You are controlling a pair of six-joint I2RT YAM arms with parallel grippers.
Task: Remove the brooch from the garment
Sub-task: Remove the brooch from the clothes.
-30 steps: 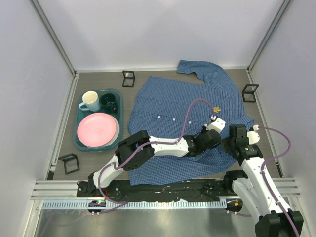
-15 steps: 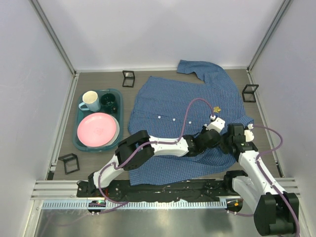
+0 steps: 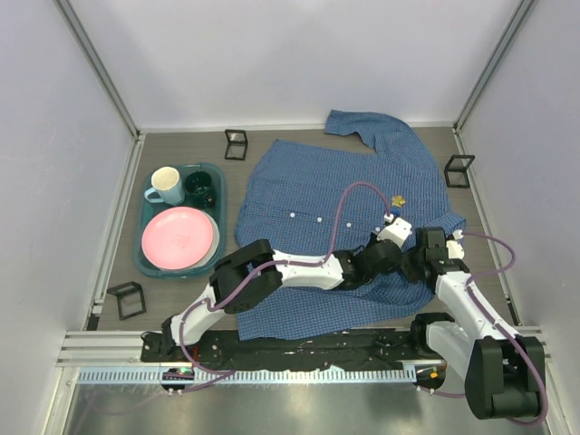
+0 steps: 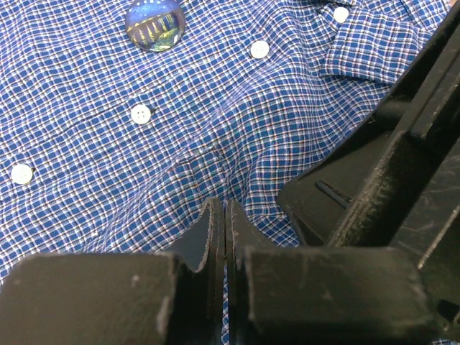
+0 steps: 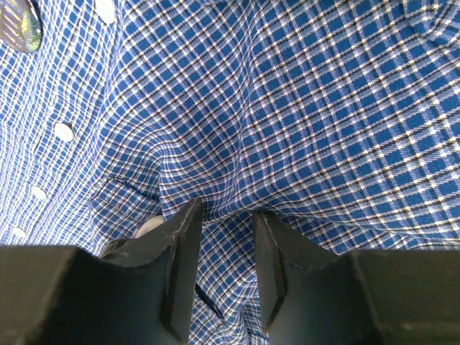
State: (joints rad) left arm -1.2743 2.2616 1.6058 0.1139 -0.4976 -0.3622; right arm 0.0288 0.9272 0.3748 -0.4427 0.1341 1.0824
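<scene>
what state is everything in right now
shirt: spread flat, puckered near the grippers
brooch: on the shirt, untouched
left gripper: shut on a shirt fold
right gripper: open, fabric ridge between its fingers
cream mug: upright in the tray
green cup: upright in the tray
pink plate: flat in the tray

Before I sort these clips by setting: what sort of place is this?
Likely a robotics test cell, not a home: bare white walls, aluminium framing, and staged props on the table, a checked shirt and a tray of dishes.
</scene>
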